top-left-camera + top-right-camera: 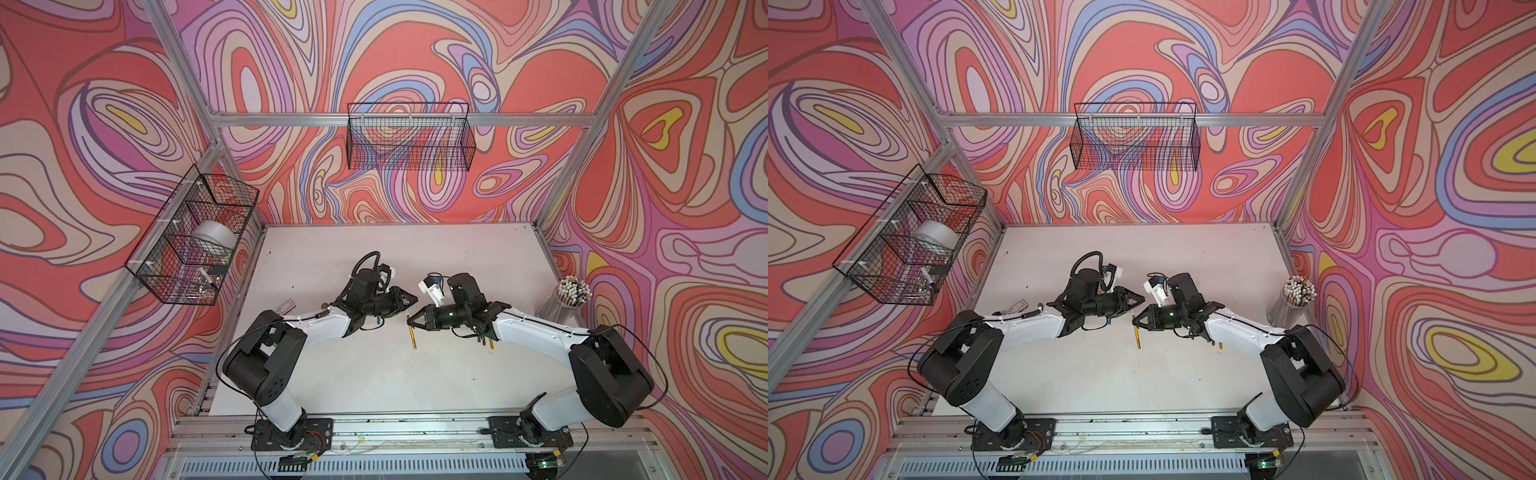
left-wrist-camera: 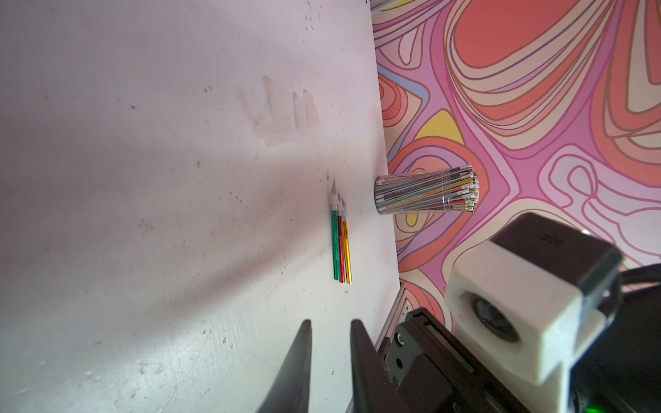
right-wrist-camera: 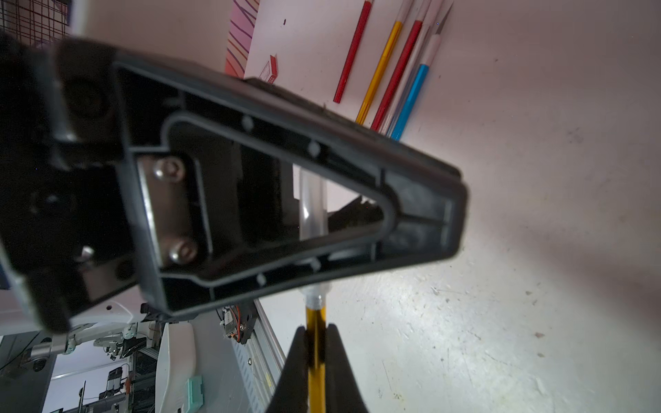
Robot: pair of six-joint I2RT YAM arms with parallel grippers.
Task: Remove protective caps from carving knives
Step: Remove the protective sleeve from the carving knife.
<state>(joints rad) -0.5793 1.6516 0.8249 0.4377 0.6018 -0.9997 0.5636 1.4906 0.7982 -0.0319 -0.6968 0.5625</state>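
Note:
My right gripper [image 3: 316, 334] is shut on the handle of a gold carving knife [image 3: 316, 375], holding it above the table [image 1: 374, 374]; the knife [image 1: 411, 334] also shows in a top view. Its translucent protective cap [image 3: 312, 211] runs between the fingers of my left gripper [image 1: 409, 298], whose jaws stand a narrow gap apart [image 2: 331, 334]. The contact itself is hidden. Three bare knives, green, red and gold [image 2: 341, 246], lie together. Several loose caps [image 2: 282, 114] lie further off. Red, gold and blue knives [image 3: 386, 68] lie under the left arm.
A clear cup of white-tipped sticks [image 1: 573, 293] stands at the table's right edge. A wire basket [image 1: 409, 137] hangs on the back wall, another [image 1: 195, 237] on the left frame. A small card [image 1: 286, 307] lies near the left arm.

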